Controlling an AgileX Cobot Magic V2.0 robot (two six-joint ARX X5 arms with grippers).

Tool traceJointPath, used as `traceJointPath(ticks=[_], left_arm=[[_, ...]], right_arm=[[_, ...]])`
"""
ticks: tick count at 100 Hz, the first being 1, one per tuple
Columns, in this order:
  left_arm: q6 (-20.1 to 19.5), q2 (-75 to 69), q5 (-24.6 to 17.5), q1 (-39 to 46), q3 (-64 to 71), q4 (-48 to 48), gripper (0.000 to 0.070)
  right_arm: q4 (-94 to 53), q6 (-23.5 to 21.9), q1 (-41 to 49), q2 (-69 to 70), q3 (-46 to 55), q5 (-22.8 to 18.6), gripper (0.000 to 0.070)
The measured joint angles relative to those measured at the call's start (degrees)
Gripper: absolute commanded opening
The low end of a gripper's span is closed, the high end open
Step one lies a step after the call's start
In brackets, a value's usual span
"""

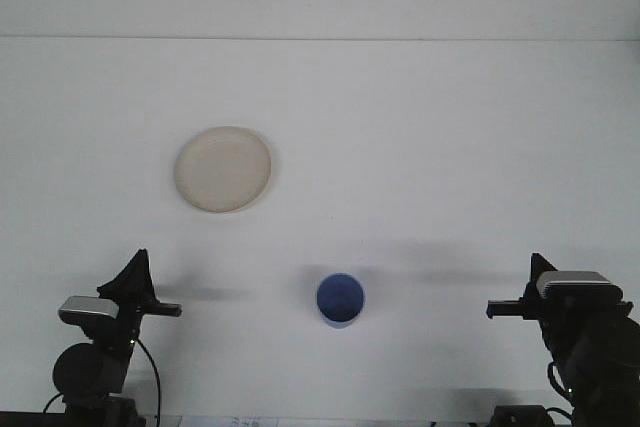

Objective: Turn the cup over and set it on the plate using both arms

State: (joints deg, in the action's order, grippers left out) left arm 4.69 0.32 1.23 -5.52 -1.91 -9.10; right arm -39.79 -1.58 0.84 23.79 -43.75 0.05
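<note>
A small blue cup (340, 299) stands upright on the white table, its mouth facing up, near the front centre. A round cream plate (222, 169) lies flat further back and to the left, well apart from the cup. My left gripper (140, 292) sits low at the front left corner, some way left of the cup and holding nothing. At the front right corner, my right gripper (515, 297) is held well above the table, right of the cup and also holding nothing. Neither gripper touches the cup or the plate.
The white table (420, 147) runs back to a pale wall along a straight far edge. Black arm bases and cables fill the two front corners.
</note>
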Motion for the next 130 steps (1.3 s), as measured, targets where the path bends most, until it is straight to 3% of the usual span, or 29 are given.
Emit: traceJointPath(ticks=[11,24,62,79,94,99,108,112,130], left_arm=[[1.9,0.0,0.0,0.0,-0.5,-0.2,0.0012],[3.0,1.1,0.0,0.0,-6.8,5.9,0.0012],[3.3,31.2,-0.2,0.0,-49.7,41.6,0.0012],[0.7,45.4,-5.7,0.0,-66.0,53.0,0.0012],[-0.2,53.5,-11.5,-0.7,-71.5,56.1,0.002],[-0.3,54.8,-12.0,-1.0,-71.5,56.2,0.0077],[-0.3,56.6,-12.1,-1.4,-71.5,56.3,0.0376],[-0.3,57.3,-12.1,-1.5,-71.5,56.4,0.047],[-0.3,60.2,-12.1,-3.0,-71.5,57.7,0.0494]], right_arm=[[0.0,0.0,0.0,0.0,0.0,0.0,0.0],[0.0,0.0,0.0,0.0,0.0,0.0,0.0],[0.0,0.0,0.0,0.0,0.0,0.0,0.0],[0.0,0.0,0.0,0.0,0.0,0.0,0.0],[0.0,0.0,0.0,0.0,0.0,0.0,0.0],[0.0,0.0,0.0,0.0,0.0,0.0,0.0],[0.0,0.0,0.0,0.0,0.0,0.0,0.0],[0.0,0.0,0.0,0.0,0.0,0.0,0.0],[-0.2,0.0,0.0,0.0,0.0,0.0,0.0]])
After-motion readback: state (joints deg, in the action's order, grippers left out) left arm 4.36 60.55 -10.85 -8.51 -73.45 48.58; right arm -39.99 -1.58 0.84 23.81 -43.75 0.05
